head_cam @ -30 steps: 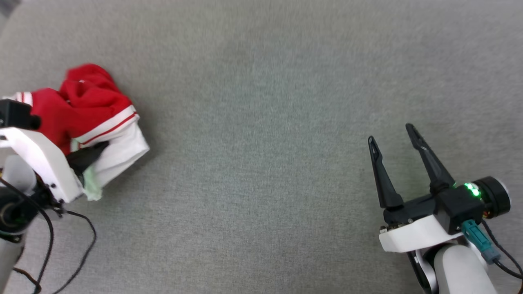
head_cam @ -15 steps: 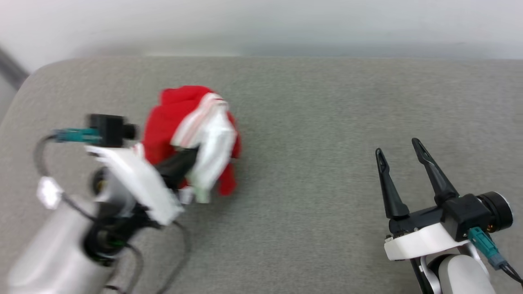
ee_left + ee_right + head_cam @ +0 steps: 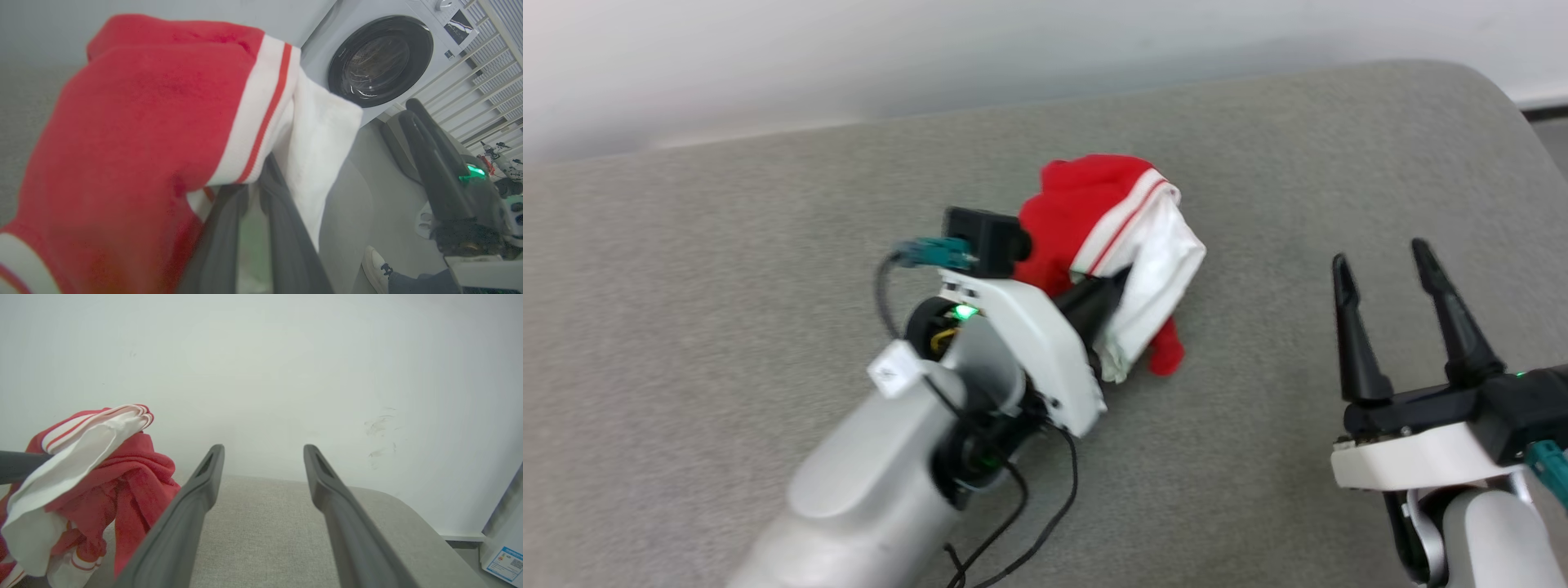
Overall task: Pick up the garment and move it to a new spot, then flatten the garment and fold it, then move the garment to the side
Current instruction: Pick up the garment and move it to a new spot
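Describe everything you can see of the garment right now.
The garment is a soft red fabric shirt, bunched into a crumpled lump, with a white sleeve edged in red-and-white striped trim draped over the side toward the robot's right. No lettering shows. The left gripper is shut on its folds, dark fingers buried under the white cloth. A red tail hangs lowest, over the grey padded surface; whether it touches is unclear.

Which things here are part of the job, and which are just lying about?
Job:
- garment, bunched, gripped by the shut left tool
- right tool, open, holding nothing
- grey surface to work on

Lying about:
- washing machine
- a person's shoe
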